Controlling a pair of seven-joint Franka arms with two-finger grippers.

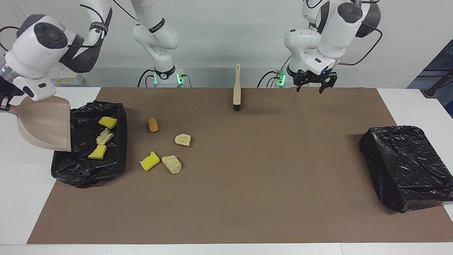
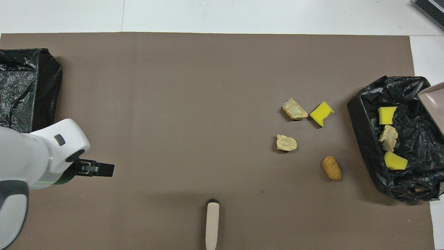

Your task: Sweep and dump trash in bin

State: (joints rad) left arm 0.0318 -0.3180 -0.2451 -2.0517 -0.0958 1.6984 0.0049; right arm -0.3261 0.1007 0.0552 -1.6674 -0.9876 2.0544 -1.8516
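In the facing view I begin at the right arm's end of the table. My right gripper is almost hidden at the edge of the picture; it is clenched on the handle of the beige plastic dustpan, which hangs tilted, its mouth just over the rim of the open bin lined with a black plastic bag. In this bin, beside the dustpan, lie three scraps of the trash: a yellow sponge chunk, a tan bread-like lump and a second yellow sponge chunk.

Next to the bin, on the brown paper mat, four scraps are not yet swept: a golden-brown oval lump, a pale tan lump, a yellow sponge piece and, touching or almost touching it, a larger tan lump.

Near the middle, close to the robots, lies the beige brush with black bristles, well apart from both grippers.

Then comes my left gripper, released and wide, holding nothing; it hangs over the mat's edge nearest the robots, and this arm is moving. At the left arm's end, well apart from this gripper, sits a second bin covered in black plastic.
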